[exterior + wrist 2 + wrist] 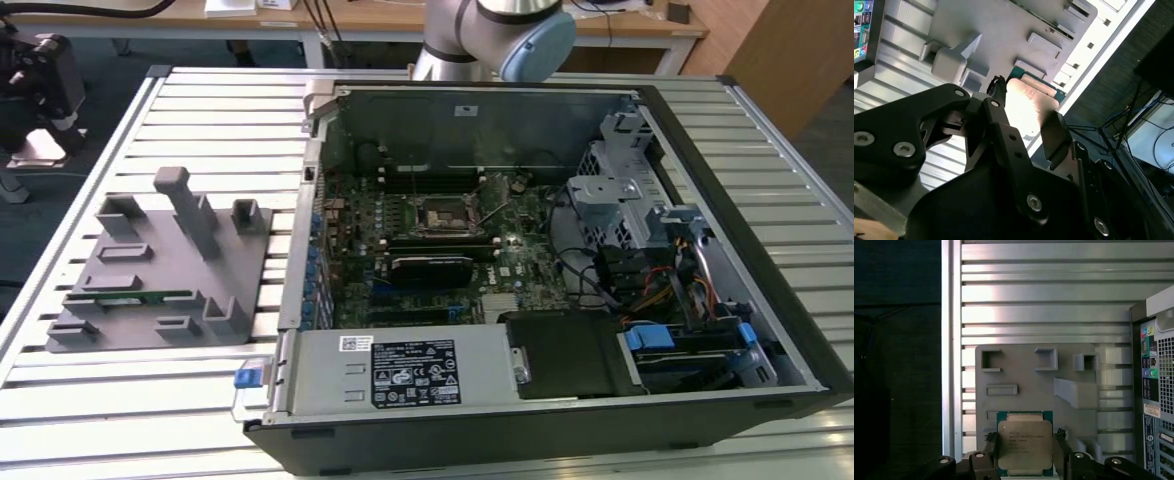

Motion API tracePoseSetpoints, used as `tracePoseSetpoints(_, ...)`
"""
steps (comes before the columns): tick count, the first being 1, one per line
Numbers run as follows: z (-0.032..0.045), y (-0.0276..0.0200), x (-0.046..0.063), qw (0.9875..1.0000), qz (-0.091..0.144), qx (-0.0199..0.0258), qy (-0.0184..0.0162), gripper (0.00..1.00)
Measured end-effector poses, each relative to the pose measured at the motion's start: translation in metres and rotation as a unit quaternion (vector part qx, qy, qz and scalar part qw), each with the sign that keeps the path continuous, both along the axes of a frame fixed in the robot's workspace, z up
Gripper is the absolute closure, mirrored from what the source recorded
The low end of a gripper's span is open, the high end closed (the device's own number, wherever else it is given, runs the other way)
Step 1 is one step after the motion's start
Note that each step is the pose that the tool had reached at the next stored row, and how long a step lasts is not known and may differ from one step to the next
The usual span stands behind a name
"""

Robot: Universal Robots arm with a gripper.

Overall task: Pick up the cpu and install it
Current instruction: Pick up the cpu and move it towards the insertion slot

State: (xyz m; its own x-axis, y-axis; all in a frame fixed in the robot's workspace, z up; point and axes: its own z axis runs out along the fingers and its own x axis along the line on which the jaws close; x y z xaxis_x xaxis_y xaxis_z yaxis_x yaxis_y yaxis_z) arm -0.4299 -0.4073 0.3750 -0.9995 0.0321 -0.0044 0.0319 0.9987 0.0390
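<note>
Gripper (1025, 442) clamped on the cpu (1024, 447) by two opposite edges, likely to spare its underside, holding it lifted above the grey parts tray (147, 265), at the exterior view's left of the open computer case (467, 125).

Open computer case (467, 125) on slatted table (134, 410), grey fixture (140, 265) beside it

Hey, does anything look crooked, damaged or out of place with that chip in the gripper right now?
Nothing stands out. The cpu sits square in the gripper, gripped on two opposite sides, over the grey fixture, with no visible tilt or damage.
</note>
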Motion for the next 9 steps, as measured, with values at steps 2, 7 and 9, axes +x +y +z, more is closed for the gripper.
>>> tracePoseSetpoints(2,0.0000,0.0000,0.003,1.0000,0.000,0.0000,0.0000,0.47)
tracePoseSetpoints(7,0.0000,0.0000,0.011,1.0000,0.000,0.0000,0.0000,0.47)
tracePoseSetpoints(9,0.0000,0.0000,0.015,1.0000,0.000,0.0000,0.0000,0.47)
